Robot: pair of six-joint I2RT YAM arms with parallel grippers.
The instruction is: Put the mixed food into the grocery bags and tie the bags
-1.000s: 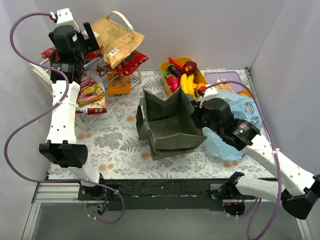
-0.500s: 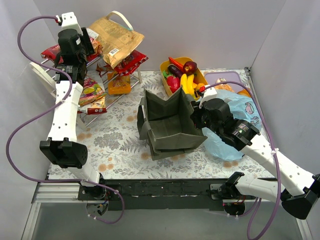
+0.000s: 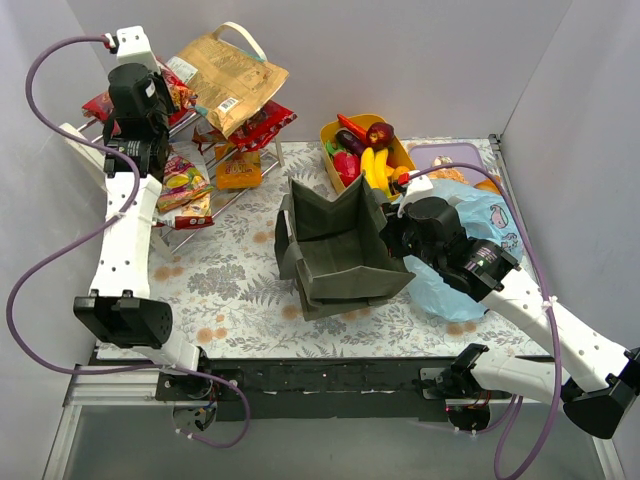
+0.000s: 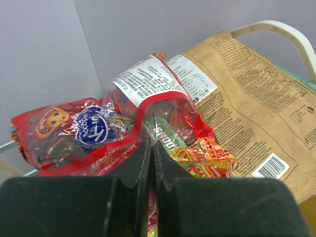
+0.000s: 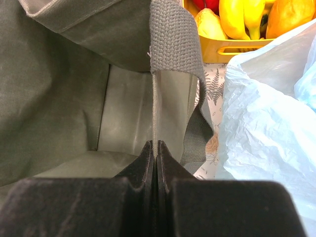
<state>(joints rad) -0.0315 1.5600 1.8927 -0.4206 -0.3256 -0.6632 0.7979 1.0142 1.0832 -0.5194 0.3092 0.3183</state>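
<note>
My left gripper (image 3: 168, 97) is at the top shelf of the white wire rack (image 3: 205, 205), shut on the edge of a glossy red snack packet (image 4: 148, 94) with a white label. The tan paper packet (image 4: 247, 98) lies just right of it. My right gripper (image 5: 157, 145) is shut on the right wall of the olive-green tote (image 3: 335, 245), beside its woven strap (image 5: 173, 39); the tote stands open with nothing visible inside. The light-blue plastic bag (image 3: 480, 225) lies crumpled under my right arm. Toy bananas (image 3: 374, 168) and other fruit sit in the yellow tub (image 3: 330, 132).
More snack packets (image 3: 182, 185) lie on the rack's lower shelves. A purple board (image 3: 445, 155) lies at the back right by the wall. Grey walls close in on the left, back and right. The flower-print tablecloth (image 3: 230, 290) shows in front of the rack.
My left gripper has moved a little left over the rack's top shelf and closed from wide open onto the red packet. The right arm and tote have not moved.
</note>
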